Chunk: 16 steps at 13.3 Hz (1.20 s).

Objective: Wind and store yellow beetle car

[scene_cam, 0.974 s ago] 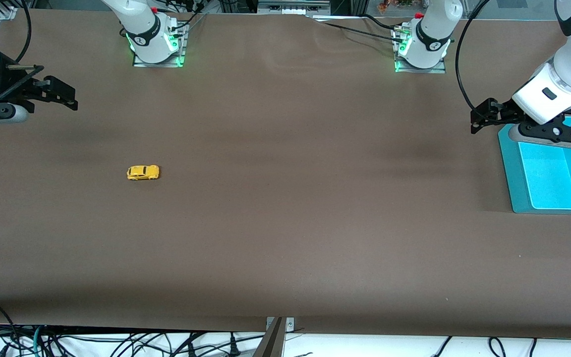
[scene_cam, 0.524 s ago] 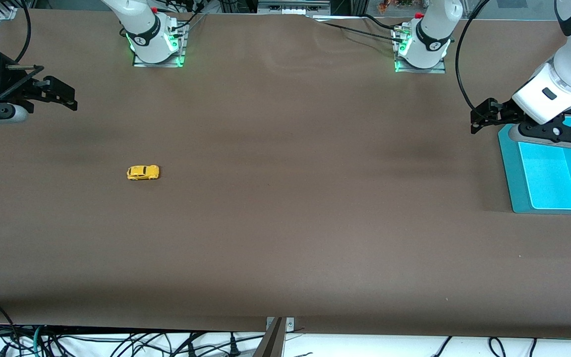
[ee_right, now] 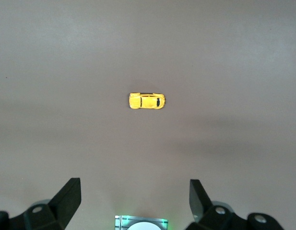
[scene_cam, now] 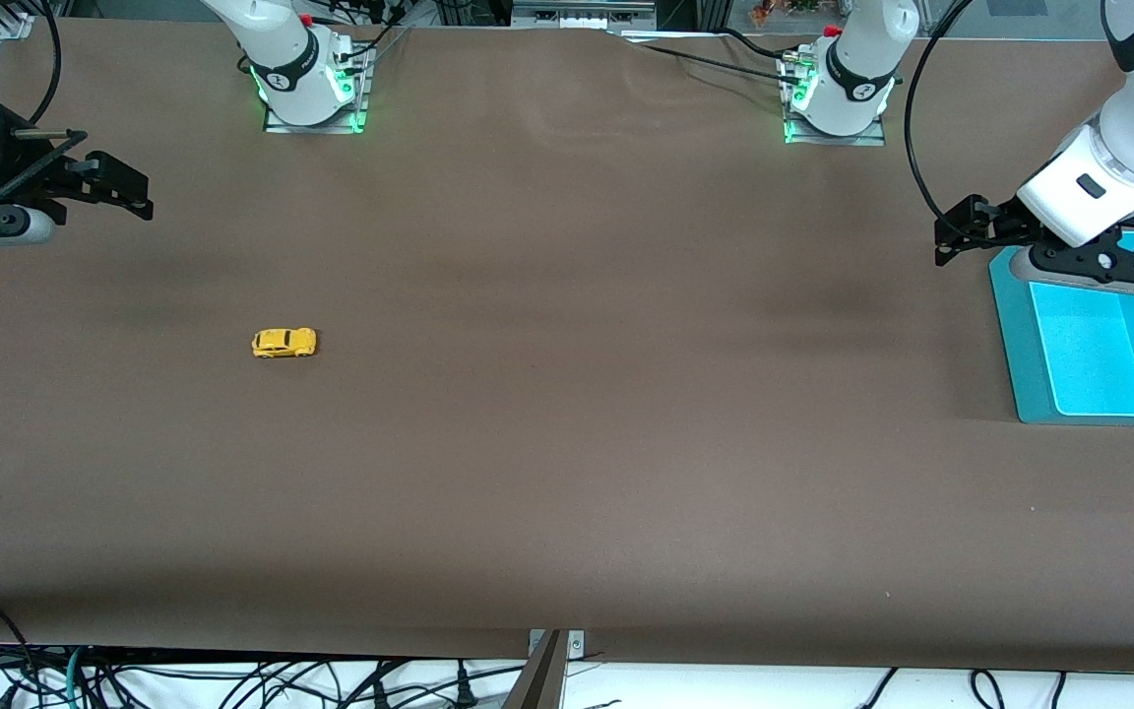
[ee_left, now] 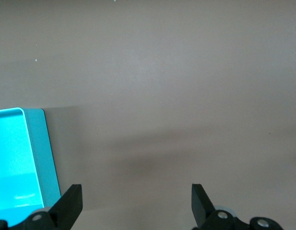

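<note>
Nothing has moved since the earlier frames — the yellow beetle car (scene_cam: 283, 342) sits on the table (scene_cam: 567, 443), well apart from the right gripper (scene_cam: 124, 187), fingers spread and empty, while the left gripper (scene_cam: 951, 236) waits, also spread, beside the teal tray (scene_cam: 1020, 335) — so tiny, the car could slip sideways or roll from closing fingers.

Matt brown worktop (scene_cam: 567, 414), smooth, cloth-like. Glossy yellow car (scene_cam: 283, 342), seemingly painted plastic. Toward the left arm's end from the car, smooth turquoise plastic tray (scene_cam: 1020, 335). Matt black fingers (ee_right: 68, 196).
</note>
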Each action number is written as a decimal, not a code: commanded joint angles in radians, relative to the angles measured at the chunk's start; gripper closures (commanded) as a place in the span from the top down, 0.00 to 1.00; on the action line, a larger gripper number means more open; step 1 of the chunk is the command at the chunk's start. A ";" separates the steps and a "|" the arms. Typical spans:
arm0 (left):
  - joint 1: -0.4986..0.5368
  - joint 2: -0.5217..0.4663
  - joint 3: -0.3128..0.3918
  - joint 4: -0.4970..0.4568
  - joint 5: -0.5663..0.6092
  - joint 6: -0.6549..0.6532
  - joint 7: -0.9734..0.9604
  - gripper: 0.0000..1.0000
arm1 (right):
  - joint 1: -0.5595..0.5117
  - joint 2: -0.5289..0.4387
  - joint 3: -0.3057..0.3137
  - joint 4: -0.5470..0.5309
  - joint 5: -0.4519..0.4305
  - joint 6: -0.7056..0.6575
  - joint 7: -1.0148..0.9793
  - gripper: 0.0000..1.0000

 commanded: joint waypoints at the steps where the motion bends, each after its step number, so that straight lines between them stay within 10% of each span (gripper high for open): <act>1: 0.005 0.011 -0.010 0.030 0.023 -0.025 -0.002 1.00 | 0.005 -0.001 -0.004 0.005 -0.007 0.001 0.013 1.00; 11: 0.004 0.011 -0.010 0.031 0.023 -0.025 -0.004 1.00 | 0.010 0.087 0.002 -0.027 -0.024 0.020 -0.166 1.00; 16: 0.004 0.011 -0.010 0.031 0.023 -0.025 -0.004 1.00 | 0.025 0.133 0.003 -0.214 -0.029 0.256 -0.313 1.00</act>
